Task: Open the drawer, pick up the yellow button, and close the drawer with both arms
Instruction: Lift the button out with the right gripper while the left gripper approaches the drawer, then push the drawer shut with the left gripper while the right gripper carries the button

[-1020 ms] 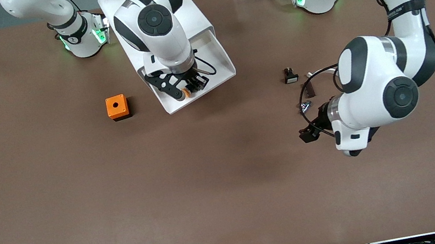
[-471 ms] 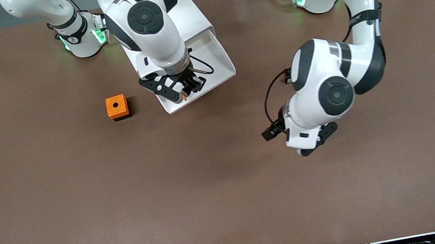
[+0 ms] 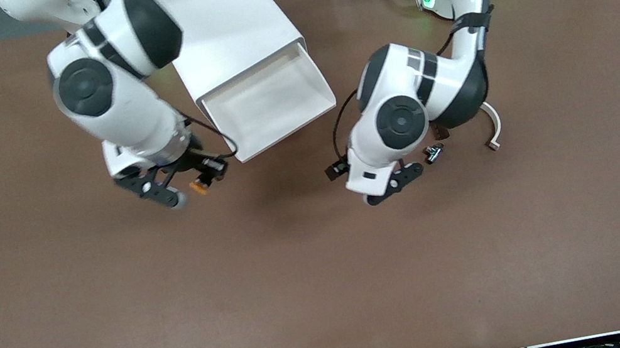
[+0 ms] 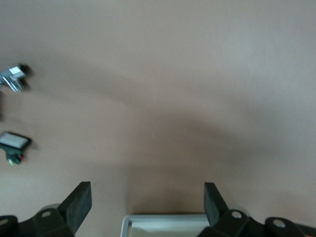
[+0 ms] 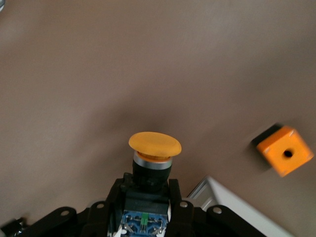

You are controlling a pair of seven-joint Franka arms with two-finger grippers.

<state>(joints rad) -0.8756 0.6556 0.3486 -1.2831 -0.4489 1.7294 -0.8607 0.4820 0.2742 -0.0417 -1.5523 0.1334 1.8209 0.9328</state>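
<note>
The button (image 5: pixel 154 163) was held between the closed fingers of the right gripper (image 3: pixel 203 180), its orange cap pointing outward, over bare bench (image 3: pixel 117 310) just beside the cabinet (image 3: pixel 232 41) toward the right arm's end. The top drawer (image 3: pixel 269 108) was seen pulled out and open. The left gripper (image 4: pixel 147 202) was held over the bench near the drawer's front, its fingers (image 4: pixel 79 202) spread wide around nothing. An orange cube with a round hole (image 5: pixel 285 156) was seen on the bench in the right wrist view. A small black piece with a white face (image 4: pixel 14 142) and a small metal part (image 3: pixel 433 151) were seen lying near the left arm.
</note>
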